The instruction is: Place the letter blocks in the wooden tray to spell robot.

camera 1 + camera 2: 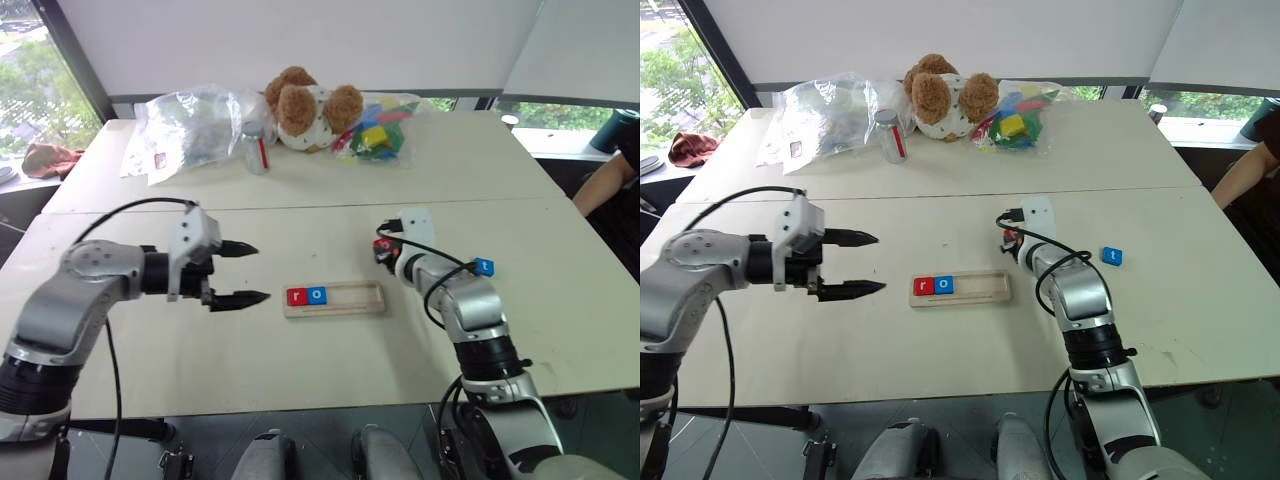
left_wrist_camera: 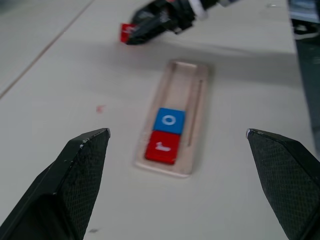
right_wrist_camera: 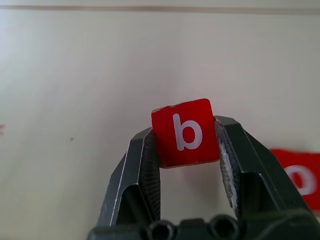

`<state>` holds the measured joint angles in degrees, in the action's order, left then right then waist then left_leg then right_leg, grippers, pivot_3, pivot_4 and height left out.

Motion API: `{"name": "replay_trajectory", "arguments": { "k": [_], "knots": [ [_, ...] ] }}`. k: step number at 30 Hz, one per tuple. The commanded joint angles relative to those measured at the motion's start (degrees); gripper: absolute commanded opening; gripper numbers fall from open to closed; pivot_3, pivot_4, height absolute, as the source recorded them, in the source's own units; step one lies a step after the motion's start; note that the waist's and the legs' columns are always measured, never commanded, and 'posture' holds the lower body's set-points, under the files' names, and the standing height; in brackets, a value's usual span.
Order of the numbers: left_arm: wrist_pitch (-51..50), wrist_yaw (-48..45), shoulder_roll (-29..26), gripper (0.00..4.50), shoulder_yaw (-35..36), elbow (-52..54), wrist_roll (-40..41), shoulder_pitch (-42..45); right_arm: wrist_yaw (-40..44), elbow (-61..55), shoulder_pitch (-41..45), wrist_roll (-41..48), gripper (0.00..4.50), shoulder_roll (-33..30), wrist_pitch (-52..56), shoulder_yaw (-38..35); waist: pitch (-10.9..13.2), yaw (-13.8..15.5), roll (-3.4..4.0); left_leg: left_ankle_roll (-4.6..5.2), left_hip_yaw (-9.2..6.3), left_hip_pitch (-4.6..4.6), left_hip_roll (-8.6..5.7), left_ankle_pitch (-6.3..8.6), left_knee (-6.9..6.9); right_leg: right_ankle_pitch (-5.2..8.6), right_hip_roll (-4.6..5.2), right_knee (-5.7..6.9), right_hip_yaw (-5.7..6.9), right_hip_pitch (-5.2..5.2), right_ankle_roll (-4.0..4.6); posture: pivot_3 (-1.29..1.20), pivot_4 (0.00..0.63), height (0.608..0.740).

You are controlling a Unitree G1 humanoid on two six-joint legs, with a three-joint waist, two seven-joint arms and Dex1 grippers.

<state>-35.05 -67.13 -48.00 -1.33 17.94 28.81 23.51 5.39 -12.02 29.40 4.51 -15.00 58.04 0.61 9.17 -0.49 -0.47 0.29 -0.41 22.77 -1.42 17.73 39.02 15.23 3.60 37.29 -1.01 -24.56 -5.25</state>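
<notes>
Right wrist view shows right tool [image 3: 186,145] clamping red b block [image 3: 185,131]; left tool [image 1: 240,273] gapes empty.

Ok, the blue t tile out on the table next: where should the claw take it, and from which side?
Pinch the blue t tile across two opposite thin edges, coming down from above: it lies flat on the table, letter up, with bare space all round. The right claw is nearest but holds the red b tile.
</notes>
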Motion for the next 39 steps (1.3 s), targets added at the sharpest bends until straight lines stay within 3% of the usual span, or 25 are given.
{"name": "replay_trajectory", "arguments": {
  "k": [1, 7, 13, 19, 24, 29, 33, 39],
  "knots": [
    [1.09, -1.68, 0.64, 4.50, -3.10, 1.73, -0.03, 1.36, -3.79, -16.32, -6.90, 0.31, 1.16, 4.15, 11.11, -5.80, -0.01, -0.19, -0.01, -0.01, -0.03, 0.02, 0.00, 0.00, 0.00, 0.00, -0.02, 0.00, 0.00, -0.01, 0.00, 0.00, 0.150, 0.740],
    [4.29, -3.39, 2.83, 4.50, -6.84, -3.35, -2.47, 4.37, -7.91, -27.68, -12.91, -2.04, 1.16, 8.31, 22.23, -9.89, 0.01, -0.54, 0.02, 0.02, 0.12, 0.02, -0.02, -0.01, 0.08, 0.00, -0.06, 0.04, -0.10, -0.06, 0.00, 0.00, 0.150, 0.740],
    [7.69, -5.43, 5.17, 4.50, -9.52, -8.96, -5.16, 7.92, -9.92, -25.92, -16.03, -3.52, 1.16, 11.14, 21.23, -10.15, 0.01, -0.39, 0.02, 0.02, 0.10, -0.24, -0.02, -0.01, 0.05, 0.01, -0.21, 0.12, -0.04, 0.14, 0.01, 0.00, 0.150, 0.740],
    [10.45, -7.06, 5.25, 4.50, -10.14, -13.07, -7.55, 9.95, -8.87, -23.88, -16.04, -3.88, 3.99, 8.71, 20.34, -9.80, 0.01, -0.48, 0.01, 0.02, 0.14, -0.24, -0.01, -0.01, 0.06, 0.01, -0.27, 0.09, -0.05, 0.14, 0.00, 0.00, 0.150, 0.740],
    [10.86, -7.20, 4.63, 4.50, -9.10, -14.16, -7.97, 9.98, -4.67, -26.46, -12.63, -1.76, 3.99, 4.48, 22.55, -11.13, 0.01, -0.55, 0.02, 0.03, 0.14, -0.25, 0.01, -0.01, 0.06, 0.01, -0.28, 0.11, -0.06, 0.13, 0.00, 0.00, 0.150, 0.740],
    [10.14, -9.93, 2.15, 4.50, -8.53, -13.54, -6.99, 8.87, 11.48, -22.25, -11.06, 4.55, 3.99, -11.82, 13.04, -8.53, 0.03, -0.33, 0.03, 0.08, 0.13, -0.21, -0.01, 0.02, 0.06, 0.01, -0.26, -0.03, -0.03, 0.18, 0.00, 0.00, 0.150, 0.740],
    [8.33, -11.08, -0.06, 4.50, -7.06, -11.23, -5.36, 8.58, 40.24, -13.42, -19.23, 7.89, 3.99, -30.88, -16.44, -4.66, 0.06, -0.09, -0.02, 0.18, 0.10, -0.22, 0.01, 0.08, 0.01, 0.05, -0.28, -0.14, 0.02, 0.25, -0.06, 0.00, 0.150, 0.740],
    [4.32, -9.97, -2.99, 4.50, -2.93, -7.82, -2.51, 6.66, 58.55, 9.93, -18.47, 10.35, 3.99, -38.98, -39.23, -6.91, 0.10, -0.56, -0.09, 0.26, 0.27, -0.33, 0.01, 0.12, 0.15, 0.06, -0.20, -0.15, -0.12, 0.41, -0.11, 0.00, 0.150, 0.740]
  ]
}}
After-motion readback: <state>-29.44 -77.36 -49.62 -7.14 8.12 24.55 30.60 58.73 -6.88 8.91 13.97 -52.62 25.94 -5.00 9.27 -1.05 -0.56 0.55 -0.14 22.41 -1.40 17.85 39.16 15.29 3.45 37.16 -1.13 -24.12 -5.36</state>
